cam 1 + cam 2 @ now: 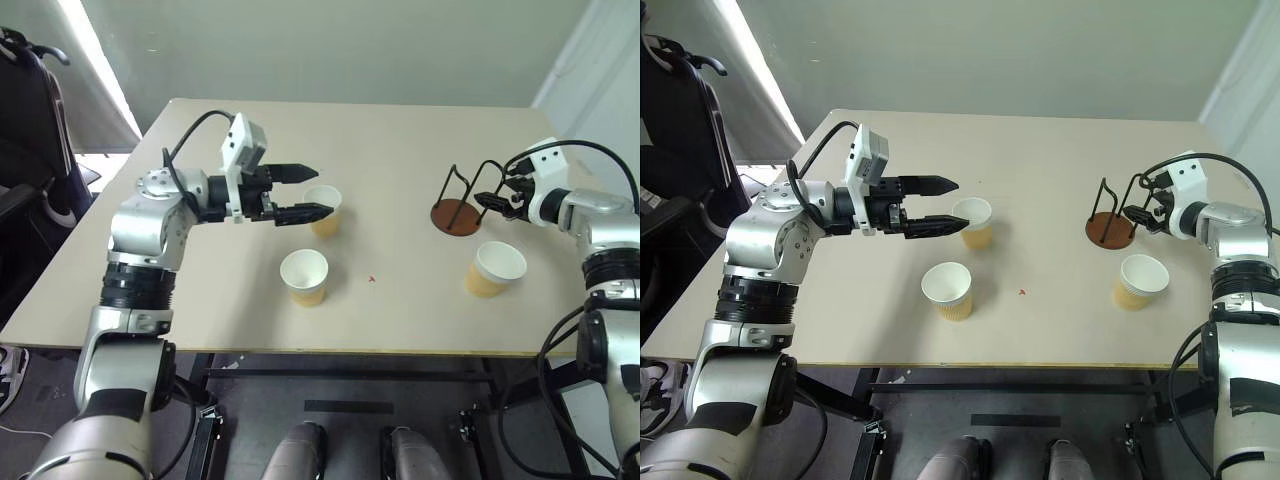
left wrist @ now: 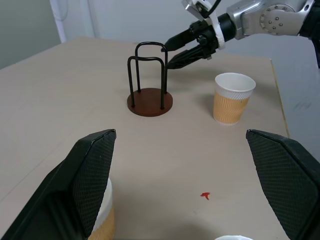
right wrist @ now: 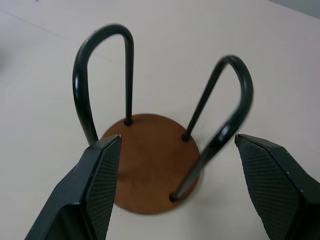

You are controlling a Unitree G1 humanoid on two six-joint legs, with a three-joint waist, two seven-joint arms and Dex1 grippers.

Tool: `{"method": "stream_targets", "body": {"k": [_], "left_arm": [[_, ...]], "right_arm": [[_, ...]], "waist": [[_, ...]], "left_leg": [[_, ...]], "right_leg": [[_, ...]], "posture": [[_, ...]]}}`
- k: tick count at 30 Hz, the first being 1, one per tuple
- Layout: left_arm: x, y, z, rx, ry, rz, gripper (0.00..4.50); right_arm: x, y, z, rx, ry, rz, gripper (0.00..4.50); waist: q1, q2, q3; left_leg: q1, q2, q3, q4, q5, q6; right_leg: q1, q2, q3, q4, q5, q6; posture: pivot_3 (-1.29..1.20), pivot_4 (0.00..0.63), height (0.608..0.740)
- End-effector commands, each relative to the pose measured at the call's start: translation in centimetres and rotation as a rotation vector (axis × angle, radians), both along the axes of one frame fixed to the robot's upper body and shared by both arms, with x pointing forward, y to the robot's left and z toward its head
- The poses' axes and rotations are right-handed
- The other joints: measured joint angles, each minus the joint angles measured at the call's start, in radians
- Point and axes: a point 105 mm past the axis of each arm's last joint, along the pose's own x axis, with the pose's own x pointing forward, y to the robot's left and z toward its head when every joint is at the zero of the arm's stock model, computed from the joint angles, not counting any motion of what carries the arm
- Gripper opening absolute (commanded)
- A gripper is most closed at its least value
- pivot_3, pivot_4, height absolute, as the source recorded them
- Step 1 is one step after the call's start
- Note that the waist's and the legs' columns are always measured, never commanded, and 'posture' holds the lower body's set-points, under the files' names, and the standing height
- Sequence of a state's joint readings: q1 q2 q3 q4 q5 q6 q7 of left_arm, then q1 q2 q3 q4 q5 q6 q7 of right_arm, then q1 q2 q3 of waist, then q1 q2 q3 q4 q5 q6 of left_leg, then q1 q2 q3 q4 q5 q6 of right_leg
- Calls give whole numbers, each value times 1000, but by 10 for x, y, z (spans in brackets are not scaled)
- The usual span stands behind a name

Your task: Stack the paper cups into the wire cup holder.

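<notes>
Paper cup [image 1: 324, 209] sits below your left pincer's [image 1: 318, 192] open tips; lower, then close gently. Right pincer [image 1: 490, 199], open too, straddles the empty holder [image 1: 457, 213]: steady it.

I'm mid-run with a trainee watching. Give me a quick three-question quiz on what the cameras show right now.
1. How many paper cups stand on the table?
2. True or false: a cup already sits inside the wire cup holder.
3. Which gripper is at the holder: A) left gripper, B) right gripper, C) neither?

Key:
1. Three, all upright: one below the left gripper's open fingers, one nearer the table's front edge, and one near the holder.
2. False. The holder is empty.
3. B. Its open fingers flank the holder's wire loops; no contact can be told.
</notes>
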State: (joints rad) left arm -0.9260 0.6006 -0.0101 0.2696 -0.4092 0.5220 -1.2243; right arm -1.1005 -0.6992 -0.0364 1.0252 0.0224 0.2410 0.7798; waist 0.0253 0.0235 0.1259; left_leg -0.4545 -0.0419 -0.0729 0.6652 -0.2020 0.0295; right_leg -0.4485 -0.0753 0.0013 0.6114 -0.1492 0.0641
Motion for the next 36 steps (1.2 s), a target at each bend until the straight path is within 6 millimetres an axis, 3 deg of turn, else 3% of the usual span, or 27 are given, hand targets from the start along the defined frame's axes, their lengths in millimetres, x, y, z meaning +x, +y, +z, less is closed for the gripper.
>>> {"method": "stream_targets", "body": {"k": [1, 4, 11, 12, 22, 26, 36], "left_arm": [[-5, -3, 19, 1, -72, -24, 4495], [-6, -3, 19, 2, -71, -26, 4500], [-10, -11, 26, 11, -83, -71, 4500], [-10, -12, 26, 18, -86, -80, 4500], [-31, -24, 14, 114, -41, -227, 4500], [-43, -20, 13, 166, -25, -273, 4500], [-49, -10, 19, 183, -29, -273, 4500]], "right_arm": [[4, 1, 20, -16, -67, -6, 3484], [5, -3, 22, -14, -75, -22, 2807], [2, -10, 27, -13, -79, -35, 203], [2, -11, 28, -8, -79, -36, 24], [-2, 8, 47, 18, -99, 61, 24], [-12, 33, 59, 33, -106, 173, 24], [-41, 65, 54, -24, -41, 315, 24]], "waist": [[0, 0, 0], [0, 0, 0], [1, 0, 0], [1, 0, 0], [2, 0, 0], [1, 0, 0], [2, 0, 0]], "left_leg": [[0, 0, 0, 0, 0, 0], [0, 0, 0, 0, -1, -1], [0, 0, 0, 0, -1, -2], [0, 0, 0, 0, -1, -2], [-1, 1, 0, -1, -4, -7], [0, 1, 0, -1, -4, -6], [-1, 1, 0, 0, -2, -4]], "right_leg": [[0, 0, 0, 0, 0, 0], [0, 0, 0, 0, 0, 0], [0, 0, 0, 0, 0, 0], [0, 0, 0, 0, 0, 0], [-2, 0, 0, 0, 0, -1], [-2, 1, 0, 0, -1, -2], [-1, 1, -1, 0, -3, -5]], "posture": [[0, 150, 740], [0, 150, 740], [0, 150, 740], [0, 150, 740], [0, 150, 740], [0, 150, 740], [0, 150, 740]]}}
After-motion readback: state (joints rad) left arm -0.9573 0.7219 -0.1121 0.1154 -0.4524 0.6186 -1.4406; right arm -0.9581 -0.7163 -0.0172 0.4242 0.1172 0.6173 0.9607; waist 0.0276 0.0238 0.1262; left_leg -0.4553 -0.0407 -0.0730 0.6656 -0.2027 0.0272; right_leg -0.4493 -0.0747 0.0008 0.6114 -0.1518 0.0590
